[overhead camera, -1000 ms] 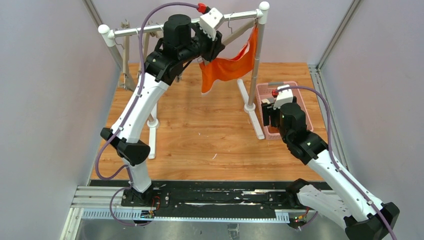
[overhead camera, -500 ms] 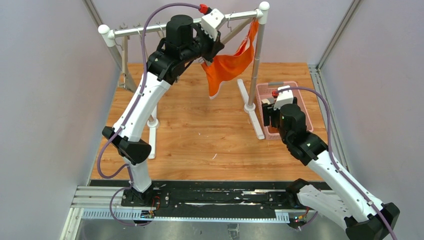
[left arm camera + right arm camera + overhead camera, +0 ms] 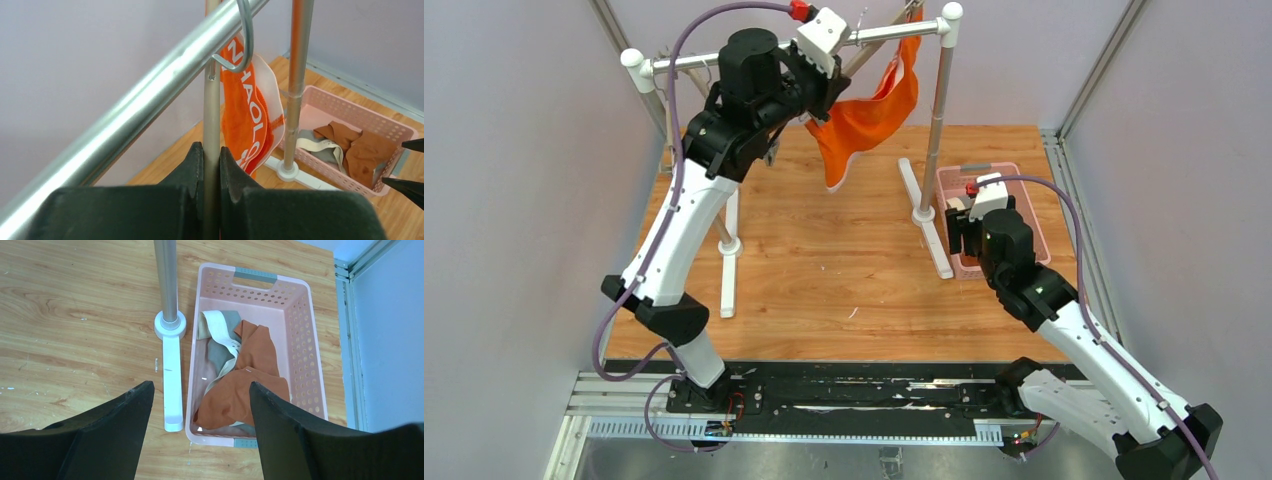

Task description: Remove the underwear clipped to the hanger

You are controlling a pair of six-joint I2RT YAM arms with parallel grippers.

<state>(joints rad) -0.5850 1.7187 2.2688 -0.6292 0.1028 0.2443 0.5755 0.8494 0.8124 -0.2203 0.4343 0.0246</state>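
The bright orange underwear [image 3: 864,115] with white lettering hangs from a beige hanger [image 3: 211,100], whose metal hook [image 3: 245,35] is lifted off the rack's silver rail [image 3: 884,32]. It also shows in the left wrist view [image 3: 247,115]. My left gripper [image 3: 211,150] is shut on the hanger's bar, high up by the rail [image 3: 819,95]. My right gripper [image 3: 200,385] is open and empty above the pink basket [image 3: 260,275]. The rust-brown underwear [image 3: 250,385] and the grey underwear [image 3: 220,352] lie in that basket.
The rack's right post [image 3: 939,120] and its white foot [image 3: 929,240] stand just left of the basket [image 3: 984,168]. The left post [image 3: 729,210] stands behind my left arm. Grey walls close in on both sides.
My left arm has moved up and to the left with the hanger. The orange underwear has swung with it, its far end still well below the rail. The right arm has not moved.
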